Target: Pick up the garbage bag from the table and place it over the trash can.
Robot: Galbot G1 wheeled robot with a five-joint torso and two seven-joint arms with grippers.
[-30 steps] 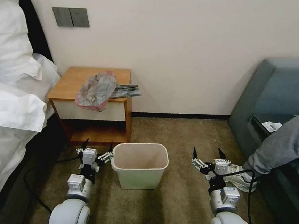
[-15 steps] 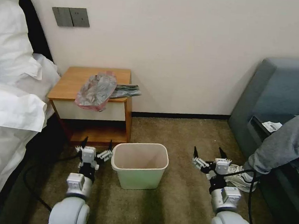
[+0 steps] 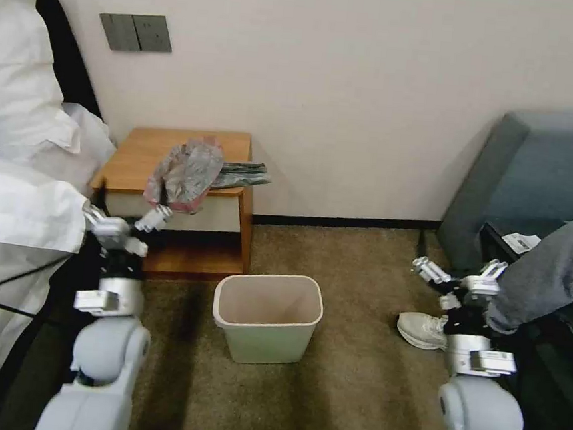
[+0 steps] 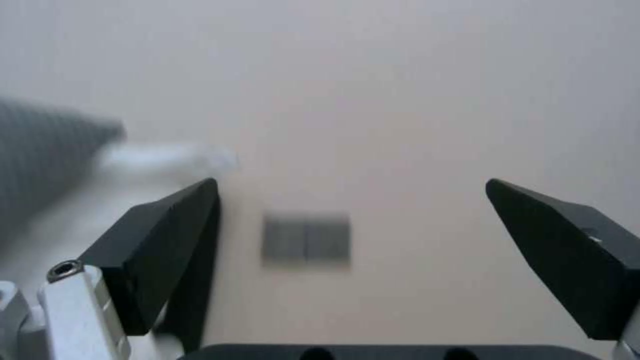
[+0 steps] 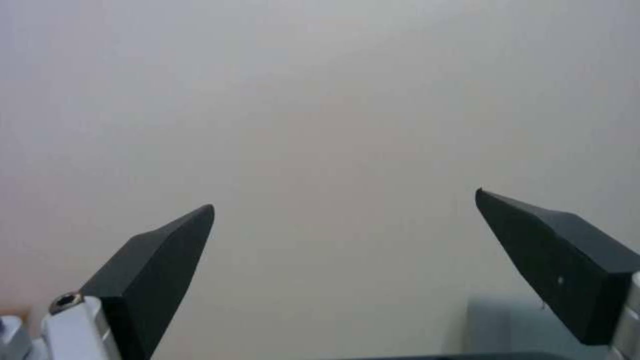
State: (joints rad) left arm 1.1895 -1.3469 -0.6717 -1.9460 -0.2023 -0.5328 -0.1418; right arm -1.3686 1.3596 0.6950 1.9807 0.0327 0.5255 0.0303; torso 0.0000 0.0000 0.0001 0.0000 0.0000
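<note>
The garbage bag (image 3: 184,174) lies crumpled on the counter (image 3: 138,155), its pinkish mouth spilling over the front edge, a handy lip to pinch. The left hand (image 3: 125,223) hangs just below that edge at the bag's 7 o'clock, fingers wide. The trash can (image 3: 268,315) stands on the carpet, unlined. The right hand (image 3: 458,277) swings upward at the bin's 2 o'clock, also wide.

No readable text, labels or numbers anywhere.
</note>
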